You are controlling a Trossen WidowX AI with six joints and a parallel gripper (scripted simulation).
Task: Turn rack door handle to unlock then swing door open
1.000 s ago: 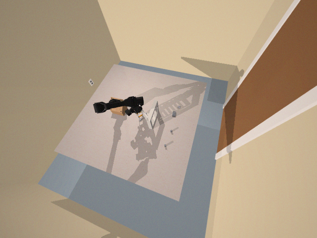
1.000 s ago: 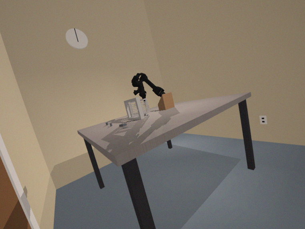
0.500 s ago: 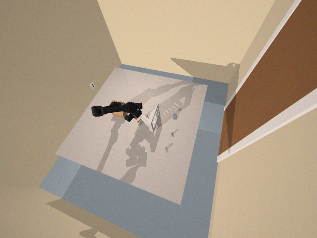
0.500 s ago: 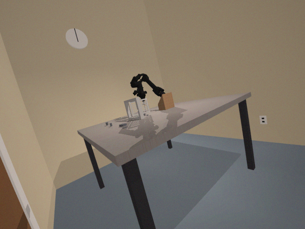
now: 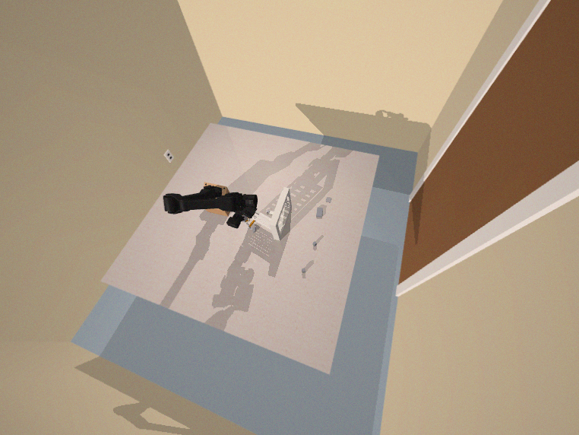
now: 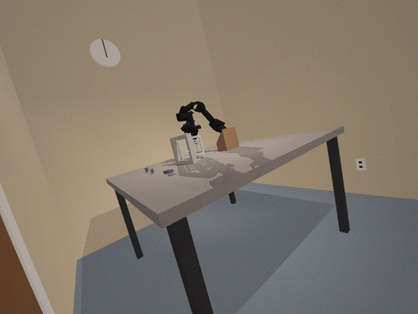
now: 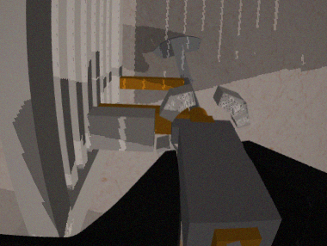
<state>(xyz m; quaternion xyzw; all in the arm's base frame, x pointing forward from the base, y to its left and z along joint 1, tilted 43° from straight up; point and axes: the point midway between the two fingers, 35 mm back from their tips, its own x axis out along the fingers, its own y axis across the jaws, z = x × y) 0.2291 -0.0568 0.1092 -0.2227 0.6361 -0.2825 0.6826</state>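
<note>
- On the table (image 5: 187, 252) (image 6: 287, 145), just beside the white frame (image 5: 283, 200) (image 6: 173, 148), the slatted door (image 5: 265, 220) (image 6: 203, 147) (image 7: 81, 34) is seen swung well out, perhaps near square
- The grey handle (image 7: 225, 172) is being gripped at the door's free side by the gripper (image 5: 245, 219) (image 6: 193, 133) (image 7: 208, 156), its fingers narrowed on it, not fully closed
- And here is what matters: the handle's long axis is stood upright between the fingers, with the slats to its left in the wrist view, so a straight lift away after release seems called for
- Whether 80 degrees has been passed cannot be told; a little more swing may be needed
- No brand, label or writing can be read
</note>
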